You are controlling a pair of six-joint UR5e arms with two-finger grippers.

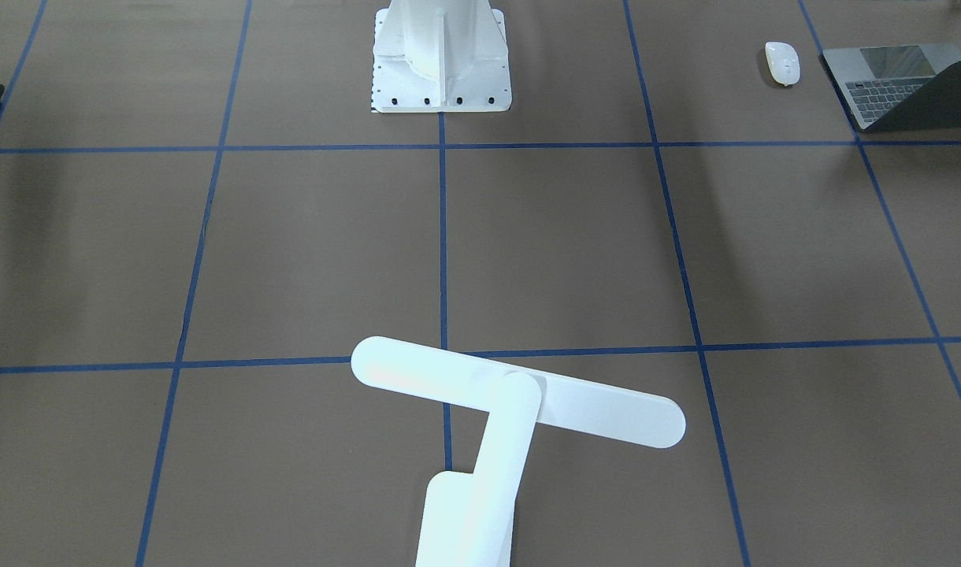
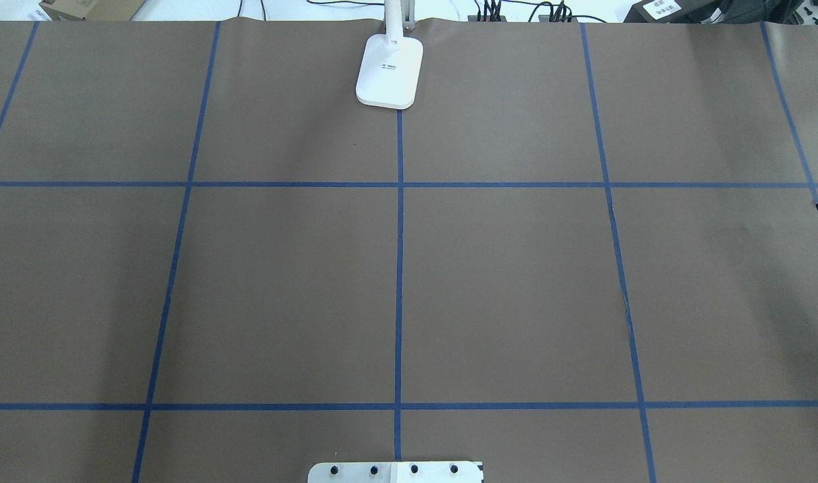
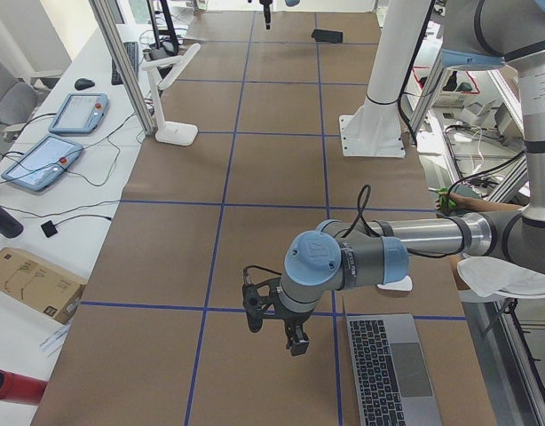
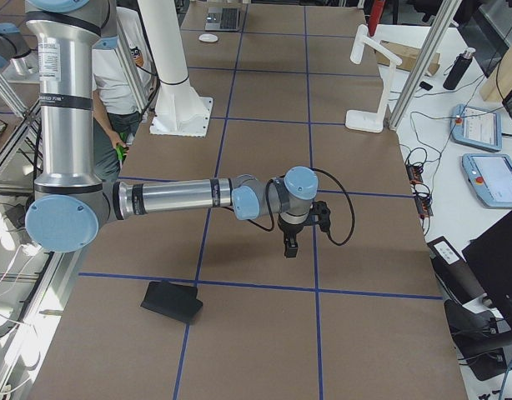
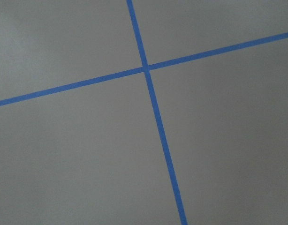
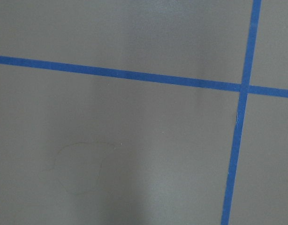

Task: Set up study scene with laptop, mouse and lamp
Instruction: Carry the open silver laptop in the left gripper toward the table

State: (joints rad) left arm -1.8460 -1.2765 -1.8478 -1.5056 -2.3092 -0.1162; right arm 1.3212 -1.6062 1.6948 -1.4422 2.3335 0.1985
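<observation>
The laptop (image 1: 898, 83) lies open at the table's end on my left, also seen as the laptop (image 3: 392, 368) and the laptop (image 4: 223, 17). Beside it rests the mouse (image 1: 782, 62), small and white, the mouse (image 4: 208, 37). The lamp (image 1: 516, 391) stands at the far middle edge on its base (image 2: 389, 70); lamp (image 3: 170, 89), lamp (image 4: 374, 75). My left gripper (image 3: 295, 337) hangs over the paper just beside the laptop. My right gripper (image 4: 289, 243) hangs over bare paper near the other end. Both are open. Neither wrist view shows fingers.
A black mouse pad (image 4: 173, 302) lies tilted near the end on my right. The white pedestal (image 1: 441, 55) stands mid-table at my base. A person (image 4: 122, 83) is behind the right arm. Tablets and cables line the side bench (image 4: 481, 150). Brown paper with blue tape (image 2: 399, 268) covers the table.
</observation>
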